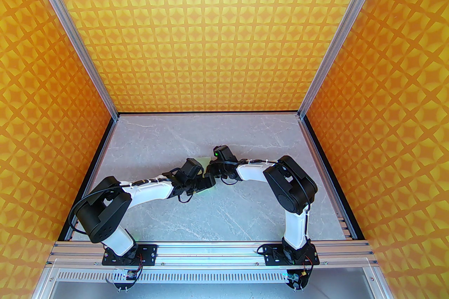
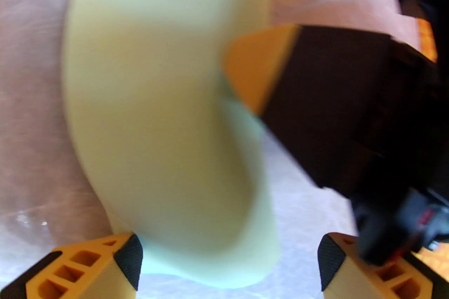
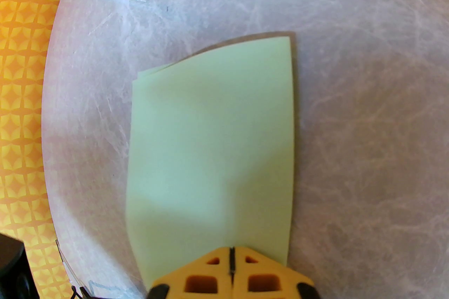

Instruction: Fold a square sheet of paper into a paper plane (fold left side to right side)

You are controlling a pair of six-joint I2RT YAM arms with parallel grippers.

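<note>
The right fingers are clenched together, tips at the right side of the thin pale mint-green sheet of paper; whether they pinch or only press it, I cannot tell. The left fingers are released, the sheet's curved edge between them. The sheet lies doubled on the grey marbled bench, two layers showing at one corner. The half fold looks made; sharpening the crease and the plane's other folds are left.

Grey, white-veined marble worktop, fine scratches visible at close range. Bounded on three sides by orange-and-yellow patterned walls. Aluminium corner posts at the back. Slotted aluminium rail along the near edge, perforated strip just beneath.
</note>
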